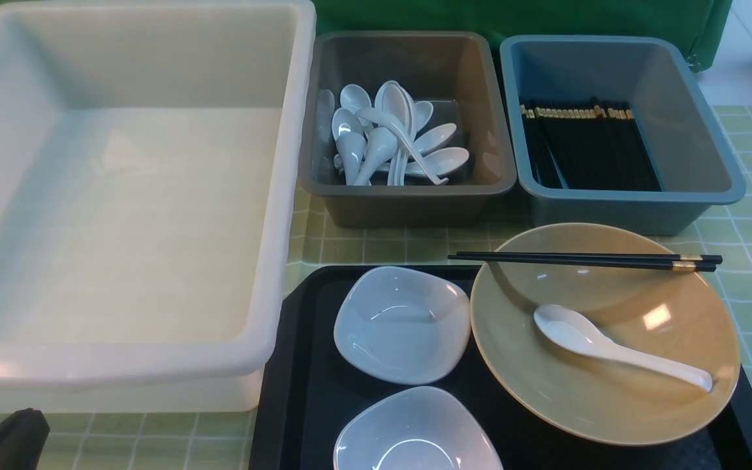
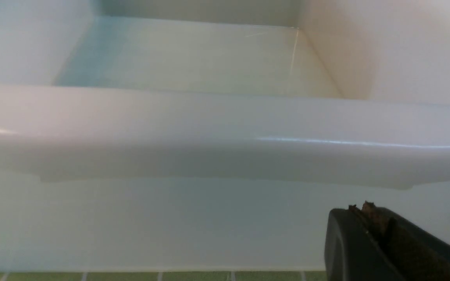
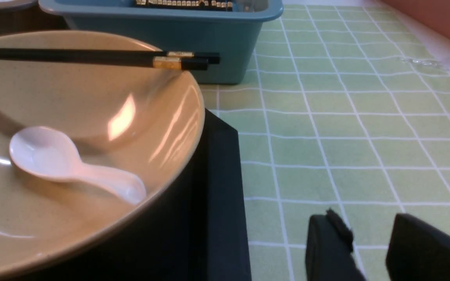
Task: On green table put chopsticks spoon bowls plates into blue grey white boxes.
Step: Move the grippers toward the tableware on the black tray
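no grasp yet: left tool (image 2: 369,212) clenched near white box (image 2: 225,132); right tool (image 3: 369,234) released, empty, should pinch chopsticks (image 1: 585,260) off the bowl (image 1: 578,405).

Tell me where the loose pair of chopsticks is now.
In the front view, on the right, the chopsticks lie across the far rim of the tan bowl, just before the blue box.

The pale green, grid-printed counter (image 1: 751,228) carries a large translucent white tub (image 1: 121,365) at nine o'clock, a brownish grey tub (image 1: 408,190) at twelve, a dull blue tub (image 1: 630,196) just beside it at two, and a black tray (image 1: 304,391) at five.
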You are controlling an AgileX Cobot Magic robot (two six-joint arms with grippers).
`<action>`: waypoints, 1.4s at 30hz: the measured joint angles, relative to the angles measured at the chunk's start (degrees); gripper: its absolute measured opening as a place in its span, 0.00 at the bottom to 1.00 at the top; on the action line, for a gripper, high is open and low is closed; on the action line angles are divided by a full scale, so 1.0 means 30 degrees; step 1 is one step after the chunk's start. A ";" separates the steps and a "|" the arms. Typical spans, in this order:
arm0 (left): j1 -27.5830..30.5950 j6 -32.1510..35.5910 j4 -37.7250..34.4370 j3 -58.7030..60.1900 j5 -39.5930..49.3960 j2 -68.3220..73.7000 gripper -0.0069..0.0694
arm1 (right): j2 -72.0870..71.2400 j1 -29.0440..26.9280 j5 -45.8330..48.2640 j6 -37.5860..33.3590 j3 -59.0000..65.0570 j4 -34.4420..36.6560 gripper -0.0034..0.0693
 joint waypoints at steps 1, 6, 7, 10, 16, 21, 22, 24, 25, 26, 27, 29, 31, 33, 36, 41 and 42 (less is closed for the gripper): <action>0.0000 0.0000 0.0000 0.0000 -0.0098 0.0000 0.09 | 0.0000 0.0000 -0.0046 0.0000 0.0000 0.0000 0.37; 0.0000 0.0000 0.0018 0.0000 -0.0279 0.0000 0.09 | 0.0000 0.0000 -0.0843 0.0651 0.0099 -0.0038 0.37; 0.0000 0.0000 0.0073 0.0000 -0.0285 0.0000 0.09 | 0.0000 0.0000 -0.1132 0.0922 0.0145 -0.0038 0.37; 0.0000 0.0000 0.0133 0.0000 -0.0329 0.0000 0.09 | 0.0000 0.0000 -0.2385 0.2032 0.0304 -0.0038 0.37; 0.0000 0.0000 0.0149 0.0018 -0.1203 0.0000 0.09 | 0.0000 0.0000 -0.4652 0.4314 0.0344 -0.0038 0.37; 0.0000 -0.0049 0.0035 0.0018 -0.2190 0.0000 0.09 | 0.0000 0.0000 -0.4205 0.4930 0.0344 -0.0038 0.37; 0.0000 -0.0165 -0.0067 0.0018 -0.2160 0.0000 0.09 | 0.0000 0.0000 -0.4306 0.5586 0.0344 -0.0038 0.37; 0.0000 -0.0308 -0.0293 0.0018 -0.2090 0.0000 0.09 | 0.0000 0.0000 -0.4476 0.6096 0.0344 -0.0038 0.37; 0.0000 -0.0481 -0.0549 0.0018 -0.2090 0.0000 0.09 | 0.0000 0.0000 -0.4690 0.6318 0.0344 -0.0038 0.37; 0.0000 -0.0583 -0.0784 0.0018 -0.2202 0.0000 0.09 | 0.0000 0.0000 -0.4991 0.6465 0.0344 -0.0038 0.37; 0.0000 -0.0651 -0.1049 0.0018 -0.2394 0.0000 0.09 | 0.0000 0.0000 -0.5350 0.6510 0.0344 -0.0038 0.37; 0.0000 -0.0669 -0.1497 0.0018 -0.3115 0.0000 0.09 | 0.0000 0.0000 -0.6163 0.6852 0.0344 -0.0038 0.37; 0.0000 -0.0713 -0.1704 0.0018 -0.3991 0.0000 0.09 | 0.0000 0.0000 -0.7225 0.7949 0.0344 -0.0038 0.37; 0.0000 -0.0719 -0.1858 0.0018 -0.4913 0.0000 0.09 | 0.0000 0.0000 -0.8049 0.8699 0.0344 -0.0038 0.37; 0.0000 -0.0843 -0.1963 0.0018 -0.6099 0.0000 0.09 | 0.0000 0.0000 -1.0594 0.9420 0.0344 -0.0038 0.37; 0.0000 -0.1804 -0.2990 0.0018 -0.7214 0.0000 0.09 | 0.0000 0.0000 -1.3234 1.0043 0.0237 -0.0038 0.37; 0.0000 -0.2518 -0.3710 0.0018 -0.7785 0.0000 0.09 | 0.0000 0.0000 -1.3147 1.0266 -0.0083 -0.0038 0.37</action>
